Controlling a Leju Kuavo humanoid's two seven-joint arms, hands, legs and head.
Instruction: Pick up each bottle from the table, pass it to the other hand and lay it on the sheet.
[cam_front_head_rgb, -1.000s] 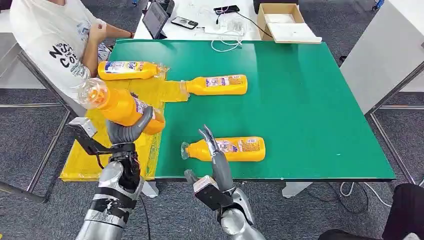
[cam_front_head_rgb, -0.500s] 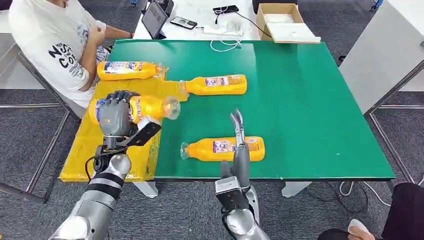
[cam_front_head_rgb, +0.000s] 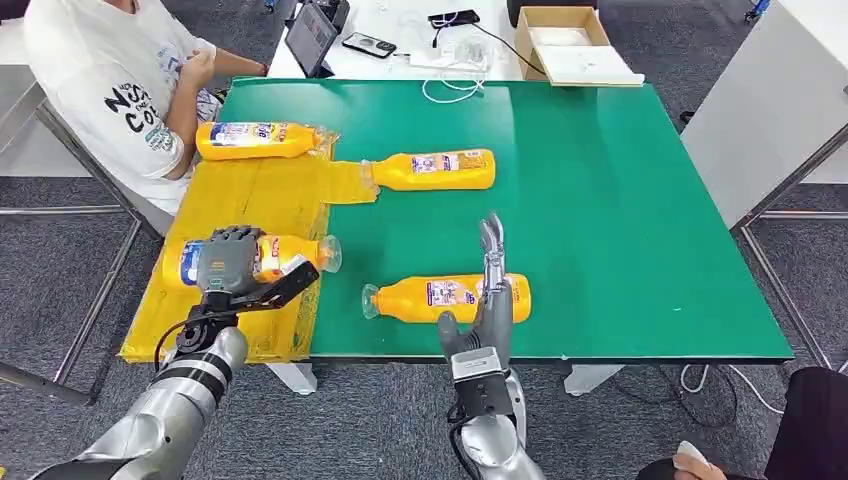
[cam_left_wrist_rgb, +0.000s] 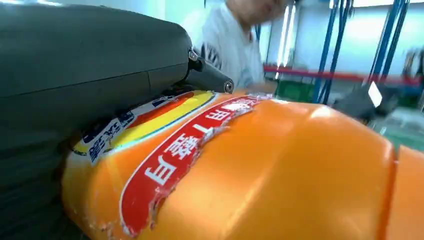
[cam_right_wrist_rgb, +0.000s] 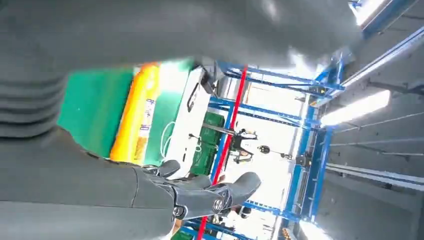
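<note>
Bottles of orange cleaner lie about the green bench (cam_front_head_rgb: 620, 200). The left hand (cam_front_head_rgb: 228, 262) grasps one bottle (cam_front_head_rgb: 290, 252) round its middle, low over the near end of the yellow sheet (cam_front_head_rgb: 260, 195); whether it touches the sheet I cannot tell. The right hand (cam_front_head_rgb: 487, 300) is released, fingers (cam_front_head_rgb: 491, 240) straight, above the near bottle (cam_front_head_rgb: 445, 297). Two more lie far: one (cam_front_head_rgb: 255, 140) on the sheet, one (cam_front_head_rgb: 435, 169) at its edge. Full and capped, they likely feel heavy, stiff and slick; the labelled middle seems the best hold.
</note>
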